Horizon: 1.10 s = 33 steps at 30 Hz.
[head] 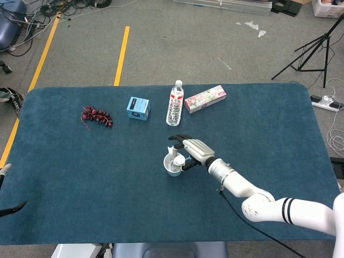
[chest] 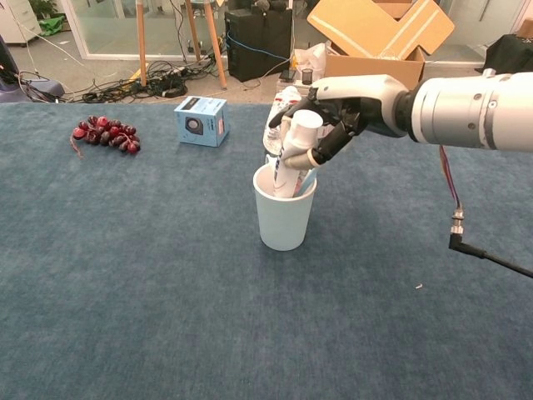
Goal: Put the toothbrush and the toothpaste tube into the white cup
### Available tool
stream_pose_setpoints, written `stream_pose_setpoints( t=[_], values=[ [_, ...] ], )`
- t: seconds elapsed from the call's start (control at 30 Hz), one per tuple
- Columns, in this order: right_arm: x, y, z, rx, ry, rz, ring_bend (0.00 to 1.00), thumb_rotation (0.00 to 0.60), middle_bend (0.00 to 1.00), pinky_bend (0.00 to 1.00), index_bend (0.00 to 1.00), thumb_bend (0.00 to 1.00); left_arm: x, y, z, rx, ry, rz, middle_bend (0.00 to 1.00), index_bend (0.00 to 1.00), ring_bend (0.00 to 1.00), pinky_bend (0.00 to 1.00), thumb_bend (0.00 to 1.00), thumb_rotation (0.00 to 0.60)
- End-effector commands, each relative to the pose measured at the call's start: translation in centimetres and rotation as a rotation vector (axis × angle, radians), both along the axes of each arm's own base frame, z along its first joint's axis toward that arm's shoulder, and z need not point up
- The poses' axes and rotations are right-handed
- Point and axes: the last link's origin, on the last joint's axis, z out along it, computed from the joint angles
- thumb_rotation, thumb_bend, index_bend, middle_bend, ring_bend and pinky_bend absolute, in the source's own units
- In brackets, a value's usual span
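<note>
The white cup (chest: pixel 284 218) (head: pixel 172 166) stands upright near the middle of the blue table. My right hand (chest: pixel 329 122) (head: pixel 192 151) hovers just above the cup's rim and grips the white toothpaste tube (chest: pixel 291 156) near its capped top. The tube's lower end is inside the cup, leaning right. A bit of the toothbrush (chest: pixel 306 177) shows at the rim behind the tube, mostly hidden. In the head view the dark fingers of my left hand are partly visible at the lower left edge (head: pixel 11 208).
Behind the cup stand a water bottle (head: pixel 174 103), a light blue box (head: pixel 138 108) and a flowered carton (head: pixel 205 98). A bunch of dark red grapes (head: pixel 97 115) lies at the far left. A cable (chest: pixel 491 255) trails from the right arm over the table.
</note>
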Motion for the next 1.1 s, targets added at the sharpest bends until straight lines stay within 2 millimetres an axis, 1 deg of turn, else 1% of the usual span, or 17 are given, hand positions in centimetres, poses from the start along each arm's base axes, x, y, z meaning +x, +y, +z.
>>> stream_pose_setpoints(
  t=[0.03, 0.37, 0.53, 1.1],
  values=[
    [-0.06, 0.00, -0.08, 0.000, 0.004, 0.001, 0.00, 0.600, 0.14, 0.04, 0.66, 0.22, 0.00, -0.02, 0.01, 0.000, 0.000, 0.000, 0.17, 0.09, 0.07, 0.21, 0.00, 0.600],
    [-0.14, -0.14, 0.16, -0.010, 0.004, 0.002, 0.00, 0.600, 0.14, 0.04, 0.66, 0.21, -0.03, 0.01, -0.06, -0.004, 0.003, 0.002, 0.17, 0.09, 0.07, 0.21, 0.00, 0.600],
    [-0.26, -0.16, 0.16, -0.009, 0.006, 0.001, 0.00, 0.600, 0.13, 0.04, 0.60, 0.21, -0.04, 0.02, -0.09, -0.005, 0.003, 0.002, 0.17, 0.09, 0.07, 0.21, 0.00, 0.600],
    [-0.57, -0.21, -0.10, 0.006, 0.016, -0.001, 0.00, 0.600, 0.11, 0.04, 0.46, 0.21, -0.04, 0.00, -0.03, -0.005, 0.001, 0.003, 0.17, 0.09, 0.07, 0.21, 0.00, 0.600]
  ],
)
